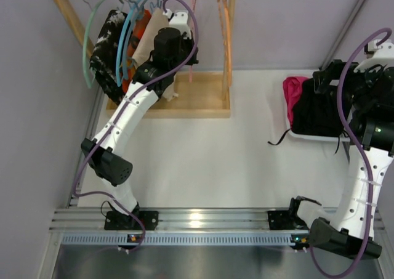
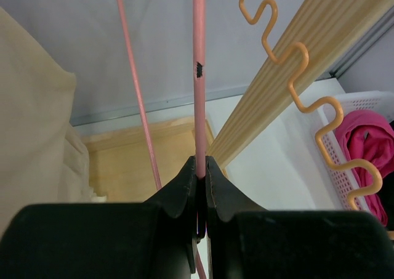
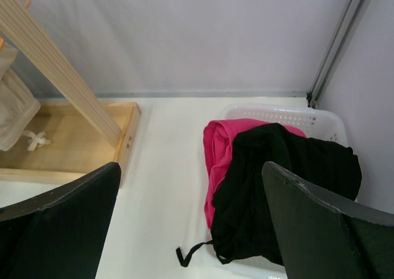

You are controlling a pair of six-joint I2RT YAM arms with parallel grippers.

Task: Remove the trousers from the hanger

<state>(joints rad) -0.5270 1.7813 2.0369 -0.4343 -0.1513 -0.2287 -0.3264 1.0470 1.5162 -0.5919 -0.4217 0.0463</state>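
Trousers [image 3: 271,168] lay in the corner basket [image 3: 277,114] below my wide-open, empty right gripper [image 3: 191,168]. My left gripper [image 2: 201,168] pinched the pink hanger [image 2: 199,106] beside the rack [image 2: 295,82].

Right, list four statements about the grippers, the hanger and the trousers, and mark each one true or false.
1. The left gripper is shut on the thin rod of the pink hanger. True.
2. The right gripper grips the black trousers. False: its fingers stand wide open and it grips nothing.
3. The black trousers and the magenta trousers both lie in the white basket. True.
4. The magenta trousers cover the black pair. False: the black trousers lie partly over the magenta ones.
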